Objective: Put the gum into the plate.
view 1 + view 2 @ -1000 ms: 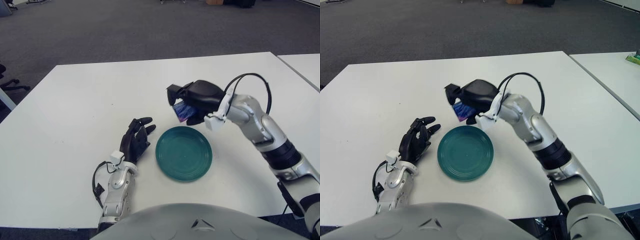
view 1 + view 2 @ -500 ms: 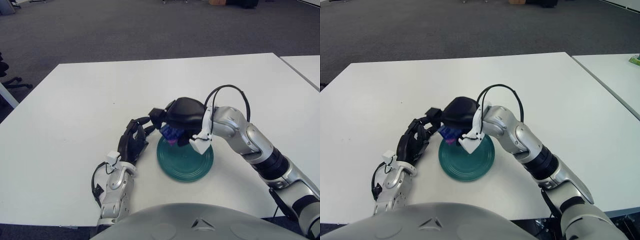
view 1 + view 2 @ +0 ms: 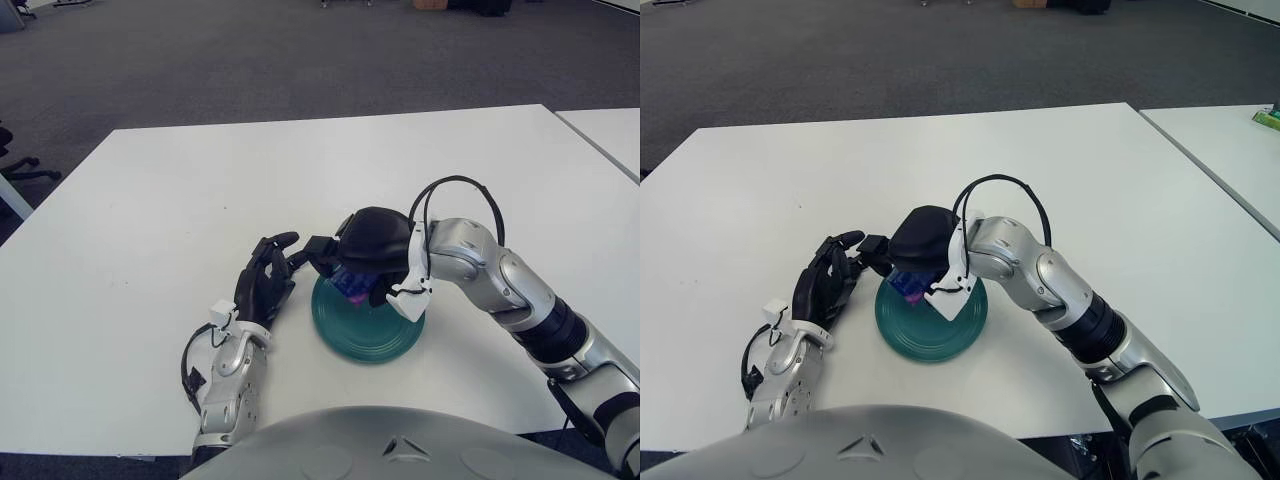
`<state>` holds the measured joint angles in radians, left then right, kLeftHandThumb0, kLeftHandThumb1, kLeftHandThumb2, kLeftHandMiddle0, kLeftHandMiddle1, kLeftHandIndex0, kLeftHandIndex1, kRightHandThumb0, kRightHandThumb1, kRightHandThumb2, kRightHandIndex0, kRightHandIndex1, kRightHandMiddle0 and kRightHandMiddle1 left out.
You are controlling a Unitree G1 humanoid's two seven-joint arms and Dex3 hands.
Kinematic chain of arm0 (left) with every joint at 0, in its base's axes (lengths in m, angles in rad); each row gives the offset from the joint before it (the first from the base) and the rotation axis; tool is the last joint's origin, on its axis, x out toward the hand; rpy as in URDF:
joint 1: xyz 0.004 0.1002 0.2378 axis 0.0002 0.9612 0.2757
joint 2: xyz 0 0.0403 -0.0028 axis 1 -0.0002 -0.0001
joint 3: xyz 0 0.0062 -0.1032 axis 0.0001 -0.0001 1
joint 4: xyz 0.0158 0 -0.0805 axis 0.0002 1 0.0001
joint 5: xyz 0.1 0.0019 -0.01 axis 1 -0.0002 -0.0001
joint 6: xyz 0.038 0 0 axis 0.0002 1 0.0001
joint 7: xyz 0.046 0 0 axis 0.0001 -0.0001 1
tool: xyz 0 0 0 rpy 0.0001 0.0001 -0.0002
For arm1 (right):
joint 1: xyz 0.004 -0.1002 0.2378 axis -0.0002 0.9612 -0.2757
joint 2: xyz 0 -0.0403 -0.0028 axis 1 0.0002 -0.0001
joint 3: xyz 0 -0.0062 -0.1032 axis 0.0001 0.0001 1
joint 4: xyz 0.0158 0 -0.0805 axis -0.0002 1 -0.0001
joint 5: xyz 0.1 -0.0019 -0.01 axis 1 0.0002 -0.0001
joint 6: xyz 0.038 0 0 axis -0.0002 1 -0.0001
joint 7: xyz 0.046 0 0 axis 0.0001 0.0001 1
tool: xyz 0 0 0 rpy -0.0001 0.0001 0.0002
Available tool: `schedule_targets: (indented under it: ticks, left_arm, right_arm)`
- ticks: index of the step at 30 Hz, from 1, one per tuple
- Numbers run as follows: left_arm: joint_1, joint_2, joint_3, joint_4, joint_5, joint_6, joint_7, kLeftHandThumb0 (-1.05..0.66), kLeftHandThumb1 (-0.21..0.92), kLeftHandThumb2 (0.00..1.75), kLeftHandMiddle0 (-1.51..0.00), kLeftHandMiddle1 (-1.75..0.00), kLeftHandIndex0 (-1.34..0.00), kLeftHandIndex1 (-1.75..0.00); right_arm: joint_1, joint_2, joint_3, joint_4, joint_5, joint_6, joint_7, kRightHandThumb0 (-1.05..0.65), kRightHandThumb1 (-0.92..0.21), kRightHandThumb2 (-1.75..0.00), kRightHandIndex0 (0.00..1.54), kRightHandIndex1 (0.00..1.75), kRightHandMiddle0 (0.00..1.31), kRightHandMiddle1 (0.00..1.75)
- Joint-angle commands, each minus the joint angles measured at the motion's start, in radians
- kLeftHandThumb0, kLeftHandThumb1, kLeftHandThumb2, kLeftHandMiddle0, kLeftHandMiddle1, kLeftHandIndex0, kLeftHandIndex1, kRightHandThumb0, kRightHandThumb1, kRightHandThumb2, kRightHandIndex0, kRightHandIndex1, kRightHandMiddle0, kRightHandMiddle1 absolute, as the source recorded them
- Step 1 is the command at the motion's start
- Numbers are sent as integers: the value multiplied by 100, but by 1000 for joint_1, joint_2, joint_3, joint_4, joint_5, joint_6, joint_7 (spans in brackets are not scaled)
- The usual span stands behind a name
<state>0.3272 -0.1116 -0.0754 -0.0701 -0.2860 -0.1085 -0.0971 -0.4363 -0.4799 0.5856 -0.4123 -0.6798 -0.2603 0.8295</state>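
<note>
The small purple and blue pack of gum (image 3: 352,283) is held in the curled black fingers of the right hand (image 3: 368,248), low over the left part of the round dark green plate (image 3: 388,335) on the white table (image 3: 150,220). To do this step well, the gum should be brought right down onto the plate and the fingers opened slowly, so it is not dropped off the left edge. The left hand (image 3: 264,284) is seen just left of the plate with its fingers loose, and nothing is held in it.
</note>
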Motion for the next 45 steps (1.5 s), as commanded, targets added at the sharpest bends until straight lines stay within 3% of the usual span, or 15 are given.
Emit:
schedule_targets:
  ticks: [1, 4, 14, 19, 24, 25, 26, 28, 32, 34, 36, 39, 45]
  left_arm:
    - [12, -28, -19, -27, 57, -7, 45, -69, 92, 84, -50, -89, -36, -115]
    - [23, -28, -35, -47, 104, -21, 74, -67, 92, 86, -52, -89, -37, -114]
    - [25, -7, -26, -28, 133, -14, 82, -71, 92, 87, -50, -88, -36, -112]
    - [23, -9, -24, -24, 124, -16, 74, -72, 92, 85, -47, -86, -33, -112]
    - [22, -16, -20, -19, 112, -17, 70, -72, 92, 83, -45, -86, -32, -113]
    - [21, -18, -19, -17, 110, -18, 71, -72, 92, 83, -43, -85, -30, -112]
    - [21, -21, -19, -15, 108, -20, 71, -72, 92, 83, -42, -84, -30, -112]
    - [19, -24, -18, -10, 108, -28, 73, -72, 92, 83, -40, -79, -27, -111]
    - [13, -21, -20, 2, 137, -60, 88, -72, 92, 85, -40, -69, -22, -107]
    - [13, -17, -20, 3, 157, -75, 97, -72, 92, 90, -38, -58, -17, -104]
    - [19, -16, -20, -1, 165, -80, 102, -73, 92, 94, -37, -50, -13, -102]
    - [27, -19, -18, -7, 165, -79, 109, -75, 92, 101, -35, -38, -6, -99]
    - [31, -30, -15, -7, 153, -86, 119, -78, 92, 107, -33, -24, -1, -96]
  right_arm:
    - [43, -13, 21, 2, -39, -43, -36, -39, -67, -87, 85, 175, 36, 175]
    - [89, -29, 32, 46, -97, -107, -123, -39, -67, -86, 86, 175, 35, 175]
    - [152, -10, -15, 85, -112, -136, -238, -39, -66, -88, 90, 175, 36, 175]
    - [168, -9, -21, 103, -111, -154, -279, -38, -77, -72, 83, 175, 29, 175]
    - [164, -13, -17, 125, -81, -158, -254, -36, -90, -55, 67, 175, 22, 175]
    - [162, -14, -16, 130, -72, -160, -247, -50, -90, -62, 58, 175, 17, 168]
    - [156, -14, -14, 137, -64, -163, -240, -55, -91, -65, 54, 175, 16, 165]
    - [150, -14, -13, 144, -55, -169, -232, -70, -92, -73, 34, 175, 8, 155]
    - [146, -19, -21, 145, -39, -181, -220, -83, -92, -81, 18, 125, 2, 120]
    - [153, -38, -36, 129, -12, -186, -204, -91, -92, -89, 14, 66, 1, 78]
    - [161, -50, -47, 117, 19, -184, -188, -97, -92, -94, 9, 37, 0, 57]
    - [163, -48, -49, 123, 58, -177, -170, -102, -92, -98, 3, 12, 0, 29]
    - [176, -56, -64, 119, 106, -168, -150, -105, -92, -98, 0, 1, 0, 5]
